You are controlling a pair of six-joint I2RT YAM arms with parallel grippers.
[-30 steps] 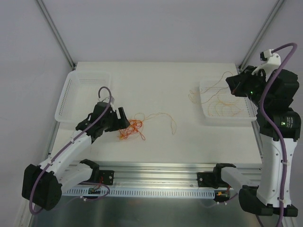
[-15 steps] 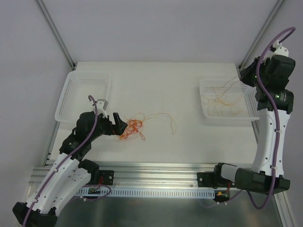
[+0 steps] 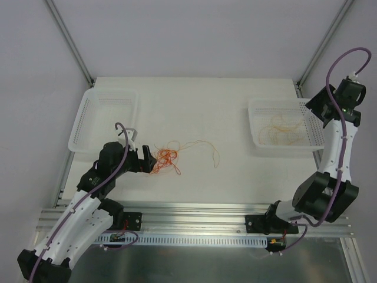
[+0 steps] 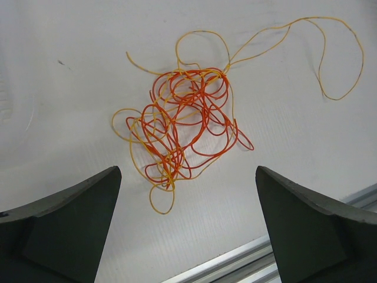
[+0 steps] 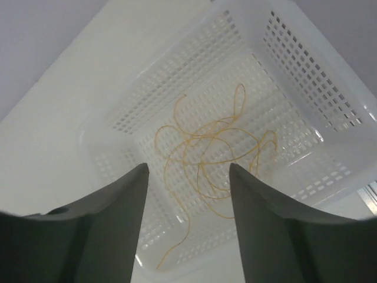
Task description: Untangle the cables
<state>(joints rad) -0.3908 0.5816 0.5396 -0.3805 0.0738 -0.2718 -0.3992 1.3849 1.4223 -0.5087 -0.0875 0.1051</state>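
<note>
Two piles now, basically: the thin pale yellow-orange cable strands (image 5: 212, 147) lay loose inside the white perforated plastic basket (image 5: 294, 65) on the right. The curly red-orange and yellow tangle of cables (image 4: 182, 118) sat out on the white table (image 4: 70, 71), just ahead of the left gripper (image 4: 185, 177). A second earlier the right gripper (image 5: 187, 168) was pinched shut on those yellow strands, with bits trailing over the basket's rim. By now its fingers had parted with nothing between them, and it hung above the basket. The left gripper's fingers had gone from partly to fully spread, flanking the tangle without touching it. My read was that one batch was dropped off and sorted, and the next pull from the tangle was being lined up.
</note>
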